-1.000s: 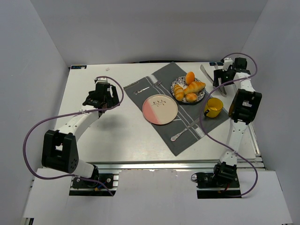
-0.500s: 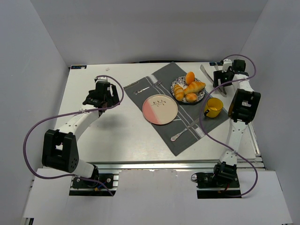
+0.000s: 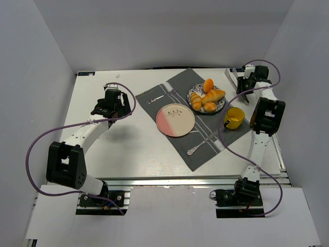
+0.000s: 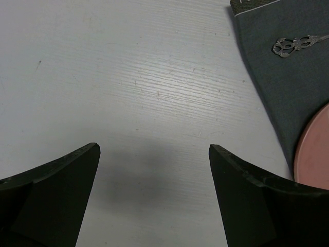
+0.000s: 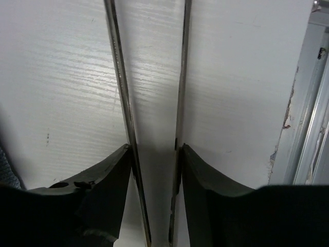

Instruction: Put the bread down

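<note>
Several golden bread rolls (image 3: pixel 206 96) lie piled on a patterned plate (image 3: pixel 192 92) at the back of the grey placemat (image 3: pixel 205 149). An empty pink plate (image 3: pixel 175 120) sits just left of it. At the far right corner my right gripper (image 3: pixel 241 82) (image 5: pixel 154 146) has its fingers pressed against the two arms of metal tongs (image 3: pixel 231 77) (image 5: pixel 119 77), squeezing them together over the white table. My left gripper (image 3: pixel 114 105) (image 4: pixel 154 149) hovers open over bare table, left of the placemat, holding nothing.
A yellow cup (image 3: pixel 235 118) stands on the mat's right side, between the bread plate and my right arm. A fork (image 3: pixel 160 95) and a knife (image 3: pixel 201 143) lie on the mat. The table's right metal rail (image 5: pixel 308 103) runs close by the tongs.
My right gripper has closed from wide open onto the tongs' arms, and the tongs have swung slightly toward the back edge. The left arm has stayed still.
</note>
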Robot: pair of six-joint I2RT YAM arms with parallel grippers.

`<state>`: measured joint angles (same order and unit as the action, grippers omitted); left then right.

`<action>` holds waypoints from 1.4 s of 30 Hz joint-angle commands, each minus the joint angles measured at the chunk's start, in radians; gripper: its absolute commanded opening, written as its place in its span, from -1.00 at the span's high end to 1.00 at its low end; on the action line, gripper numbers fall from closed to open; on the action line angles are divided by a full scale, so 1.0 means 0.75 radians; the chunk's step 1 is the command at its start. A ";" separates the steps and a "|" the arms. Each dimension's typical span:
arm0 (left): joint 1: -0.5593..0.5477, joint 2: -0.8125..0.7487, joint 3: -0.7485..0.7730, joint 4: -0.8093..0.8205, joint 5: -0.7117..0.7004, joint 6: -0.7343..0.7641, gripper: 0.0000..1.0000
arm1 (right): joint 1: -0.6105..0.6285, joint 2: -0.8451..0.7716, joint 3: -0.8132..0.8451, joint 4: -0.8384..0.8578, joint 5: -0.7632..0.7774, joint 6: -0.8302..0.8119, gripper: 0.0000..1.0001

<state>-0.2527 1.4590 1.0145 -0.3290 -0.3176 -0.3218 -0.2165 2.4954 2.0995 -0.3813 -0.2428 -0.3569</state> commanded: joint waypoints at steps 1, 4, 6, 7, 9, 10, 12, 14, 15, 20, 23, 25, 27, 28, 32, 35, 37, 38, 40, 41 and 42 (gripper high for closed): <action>-0.007 -0.027 0.042 -0.001 -0.008 0.006 -0.96 | 0.002 -0.085 -0.073 0.085 0.013 0.089 0.05; -0.007 -0.047 0.050 -0.009 -0.010 0.006 -0.96 | 0.002 -0.200 -0.106 0.122 0.048 0.118 0.14; -0.007 -0.061 0.061 -0.009 -0.014 0.012 -0.97 | 0.004 -0.289 -0.095 0.108 0.056 0.142 0.15; -0.007 -0.078 0.063 -0.011 -0.014 0.012 -0.96 | 0.006 -0.324 -0.091 0.101 0.058 0.151 0.15; -0.007 -0.098 0.063 -0.013 -0.012 0.014 -0.96 | 0.021 -0.438 -0.108 0.089 0.080 0.177 0.13; -0.007 -0.113 0.059 -0.011 -0.008 0.014 -0.96 | 0.029 -0.480 -0.118 0.085 0.093 0.189 0.13; -0.007 -0.164 0.028 -0.001 -0.004 0.014 -0.97 | 0.065 -0.607 -0.173 0.063 0.170 0.214 0.05; -0.007 -0.213 0.008 -0.003 -0.002 0.010 -0.96 | 0.102 -0.701 -0.230 0.036 0.315 0.226 0.02; -0.007 -0.225 0.001 -0.017 -0.004 0.012 -0.96 | 0.133 -0.798 -0.311 0.018 0.352 0.249 0.02; -0.007 -0.327 -0.035 -0.030 0.020 0.024 -0.96 | 0.239 -1.146 -0.598 -0.011 0.344 0.396 0.03; -0.007 -0.386 -0.080 -0.013 0.045 0.018 -0.96 | 0.405 -1.308 -0.760 -0.019 0.391 0.476 0.03; -0.007 -0.411 -0.119 -0.003 0.055 0.000 -0.96 | 0.464 -1.370 -0.858 -0.019 0.406 0.569 0.03; -0.007 -0.444 -0.142 0.007 0.076 -0.013 -0.96 | 0.550 -1.435 -0.905 -0.027 0.434 0.623 0.03; -0.007 -0.452 -0.158 0.009 0.082 -0.021 -0.96 | 0.579 -1.449 -0.942 -0.040 0.471 0.660 0.03; -0.007 -0.491 -0.187 0.007 0.115 -0.054 -0.96 | 0.716 -1.493 -1.001 -0.064 0.524 0.750 0.03; -0.007 -0.511 -0.201 0.007 0.125 -0.058 -0.96 | 0.793 -1.501 -1.069 -0.048 0.581 0.821 0.04; -0.007 -0.528 -0.203 0.001 0.123 -0.058 -0.96 | 0.822 -1.501 -1.104 -0.038 0.622 0.850 0.03; -0.007 -0.534 -0.207 -0.003 0.125 -0.058 -0.96 | 0.843 -1.501 -1.128 -0.028 0.630 0.866 0.03; -0.007 -0.544 -0.211 -0.005 0.127 -0.058 -0.96 | 0.861 -1.497 -1.147 -0.021 0.667 0.877 0.02; -0.007 -0.548 -0.211 -0.009 0.127 -0.058 -0.96 | 0.880 -1.495 -1.155 -0.021 0.682 0.881 0.02; -0.007 -0.550 -0.213 -0.013 0.129 -0.056 -0.96 | 0.884 -1.491 -1.159 -0.021 0.698 0.881 0.02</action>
<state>-0.2527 1.0828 0.8597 -0.3363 -0.2398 -0.3573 0.4297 1.4014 1.2354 -0.4461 0.2043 0.2581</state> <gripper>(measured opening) 0.982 0.492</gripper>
